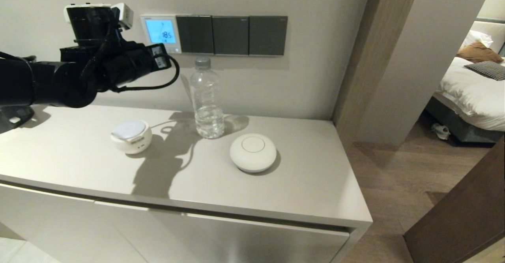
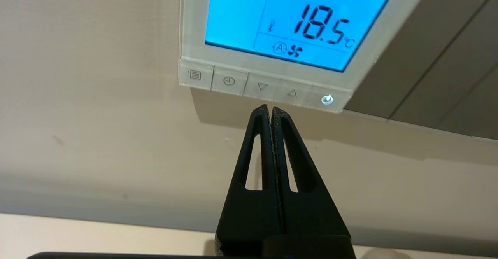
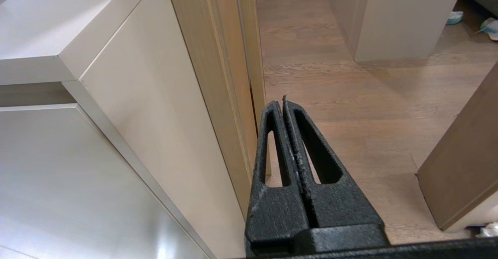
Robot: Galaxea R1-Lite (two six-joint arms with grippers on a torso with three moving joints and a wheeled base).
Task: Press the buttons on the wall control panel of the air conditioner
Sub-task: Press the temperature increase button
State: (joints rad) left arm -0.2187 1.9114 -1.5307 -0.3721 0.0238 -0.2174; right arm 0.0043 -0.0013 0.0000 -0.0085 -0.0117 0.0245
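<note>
Raised at wall height, just below the air conditioner's wall control panel (image 2: 272, 33) — the left hand (image 2: 271, 109), fingers pressed flat together into one narrow black point, gripping nothing. Closed that way, most likely, so that a single slim tip can be touching one small key without catching its neighbour. Pointing up at the buttons (image 2: 262, 88) along the panel's bottom edge, tip sitting right under the down-arrow and up-arrow keys, close to the panel's lower lip but not clearly touching it. Judging from this: lining up for a press, not yet pressing.

Glowing blue above the buttons, the panel's screen (image 2: 303, 21), showing 18.5 and a fan mark; glowing too, the power key (image 2: 327, 100) at the end of the row farthest from the menu key. Mounted on the wall in the head view, the same panel (image 1: 161, 34), with three dark grey switch plates (image 1: 230, 35) touching it in a row beside it — large rockers, not the target.

Standing on the counter (image 1: 307, 192) below the panel: a clear water bottle (image 1: 206, 97), upright near the wall, a small white lidded pot (image 1: 131, 136), a round white puck (image 1: 253, 152). Pot and puck well under the arm's line, so unlikely to be getting knocked.

Hanging low and away from the panel, beside the counter's end and over the wooden floor (image 3: 350, 76) — the right hand (image 3: 283, 101), also closed on nothing, parked.
</note>
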